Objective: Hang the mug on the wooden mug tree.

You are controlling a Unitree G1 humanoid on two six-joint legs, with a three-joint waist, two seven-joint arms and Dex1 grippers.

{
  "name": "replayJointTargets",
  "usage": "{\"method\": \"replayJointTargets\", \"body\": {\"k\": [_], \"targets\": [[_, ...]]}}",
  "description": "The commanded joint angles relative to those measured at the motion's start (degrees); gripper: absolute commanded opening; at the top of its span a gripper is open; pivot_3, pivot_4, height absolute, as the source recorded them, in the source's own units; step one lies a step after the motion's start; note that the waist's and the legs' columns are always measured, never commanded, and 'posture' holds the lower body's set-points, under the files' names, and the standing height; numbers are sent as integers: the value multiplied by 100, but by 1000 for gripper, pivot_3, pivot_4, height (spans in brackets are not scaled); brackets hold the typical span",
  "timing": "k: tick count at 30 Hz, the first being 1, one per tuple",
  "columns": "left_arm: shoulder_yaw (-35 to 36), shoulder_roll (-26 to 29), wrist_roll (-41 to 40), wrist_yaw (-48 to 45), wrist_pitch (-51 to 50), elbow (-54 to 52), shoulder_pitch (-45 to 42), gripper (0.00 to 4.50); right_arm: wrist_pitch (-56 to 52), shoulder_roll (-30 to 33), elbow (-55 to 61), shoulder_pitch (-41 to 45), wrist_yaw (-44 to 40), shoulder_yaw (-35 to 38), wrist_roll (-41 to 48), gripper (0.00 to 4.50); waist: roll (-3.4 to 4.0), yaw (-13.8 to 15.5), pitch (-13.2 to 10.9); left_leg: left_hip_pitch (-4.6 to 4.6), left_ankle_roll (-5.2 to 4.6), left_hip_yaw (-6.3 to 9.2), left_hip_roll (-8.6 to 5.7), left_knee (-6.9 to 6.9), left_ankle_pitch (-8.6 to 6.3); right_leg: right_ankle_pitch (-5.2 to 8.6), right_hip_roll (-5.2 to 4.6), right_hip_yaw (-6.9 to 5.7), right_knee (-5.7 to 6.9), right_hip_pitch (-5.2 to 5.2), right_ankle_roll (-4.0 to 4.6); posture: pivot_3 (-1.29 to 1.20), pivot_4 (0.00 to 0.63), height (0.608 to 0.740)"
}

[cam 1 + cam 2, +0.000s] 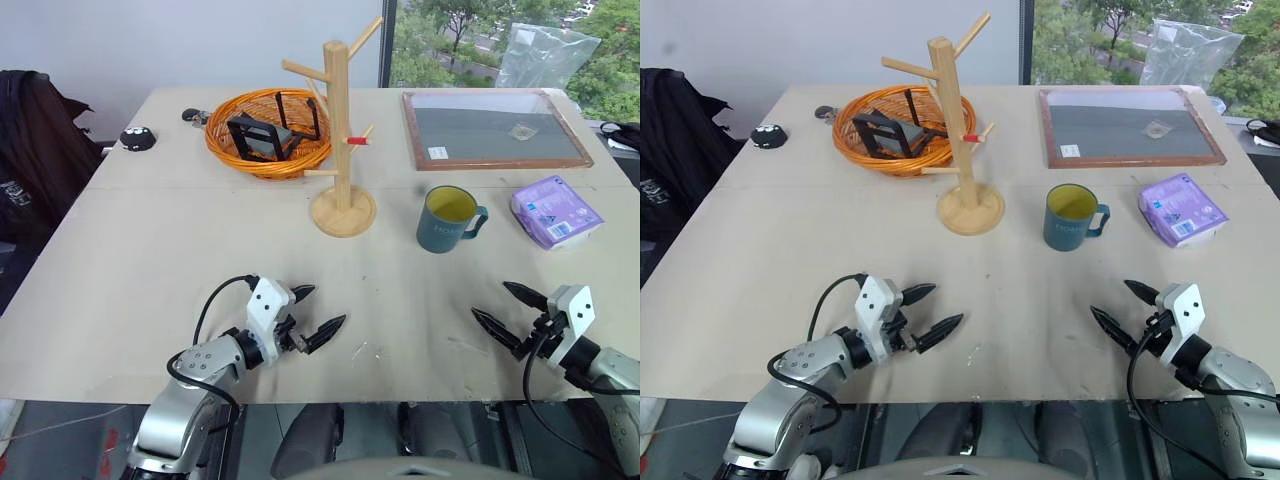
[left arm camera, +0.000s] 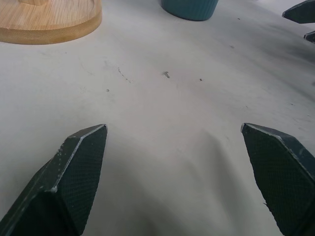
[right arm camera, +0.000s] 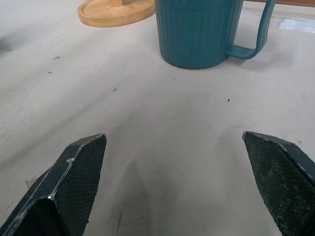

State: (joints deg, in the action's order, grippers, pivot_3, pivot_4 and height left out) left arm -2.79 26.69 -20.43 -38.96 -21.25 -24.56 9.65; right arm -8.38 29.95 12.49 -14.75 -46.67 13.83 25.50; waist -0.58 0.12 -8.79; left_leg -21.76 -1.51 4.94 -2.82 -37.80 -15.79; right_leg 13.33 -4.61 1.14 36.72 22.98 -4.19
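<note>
A: Start with the right gripper [image 1: 510, 307]. How do the jaws stand?
B: Spread wide, holding nothing. Its two black fingers [image 3: 74, 189] are pointed wedges with a fine dimpled grip texture, hovering low over the pale matte table [image 1: 150, 260] near its front edge.
A: And the left gripper [image 1: 318, 311]?
B: Also gaping wide and empty, with the same tapered black fingers [image 2: 78, 172] on a white housing. It sits near the front edge too, well apart from the right one.
A: Where is the mug [image 1: 447, 219]?
B: Upright on the table, farther back than the right gripper and well clear of it. It is teal-blue ceramic with faint vertical ribbing, a yellow inside, and a loop handle turned toward the robot's right.
A: The wooden mug tree [image 1: 340, 140]?
B: Just to the mug's left, not touching it. A pale round post on a smooth disc base, with slanted pegs, one of them red-tipped.
A: Anything around them?
B: Behind the tree stands an orange wicker basket [image 1: 262, 155] holding a black object. To the right lie a wood-framed grey board [image 1: 490, 130] and a soft purple packet [image 1: 555, 211]. A small black round object [image 1: 137, 139] rests at the far left.
</note>
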Motion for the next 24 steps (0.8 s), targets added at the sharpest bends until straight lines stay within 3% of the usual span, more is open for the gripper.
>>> {"method": "replayJointTargets", "body": {"k": [1, 16, 24], "targets": [[9, 85, -68, -127, 141, -249, 204, 4500, 167, -77, 113, -13, 68, -3, -25, 4478, 0, 5, 0, 0, 0, 0, 0, 0, 0, 0, 0, 0, 0, 0, 0, 0, 150, 740], [30, 55, 48, -297, 777, 172, 214, 4500, 233, -292, 130, -8, 308, -170, -190, 4478, 1, 58, 0, -1, 0, -1, 1, 1, 0, 7, 0, 1, -2, 1, 12, 0, 150, 740], [-31, 89, 110, -366, 884, 268, -31, 4500, 147, -429, 11, 319, 862, -115, -419, 4478, 1, 56, 0, 0, 0, -2, 1, 1, 0, 0, 1, 1, -1, 1, 1, 0, 150, 740]]}}
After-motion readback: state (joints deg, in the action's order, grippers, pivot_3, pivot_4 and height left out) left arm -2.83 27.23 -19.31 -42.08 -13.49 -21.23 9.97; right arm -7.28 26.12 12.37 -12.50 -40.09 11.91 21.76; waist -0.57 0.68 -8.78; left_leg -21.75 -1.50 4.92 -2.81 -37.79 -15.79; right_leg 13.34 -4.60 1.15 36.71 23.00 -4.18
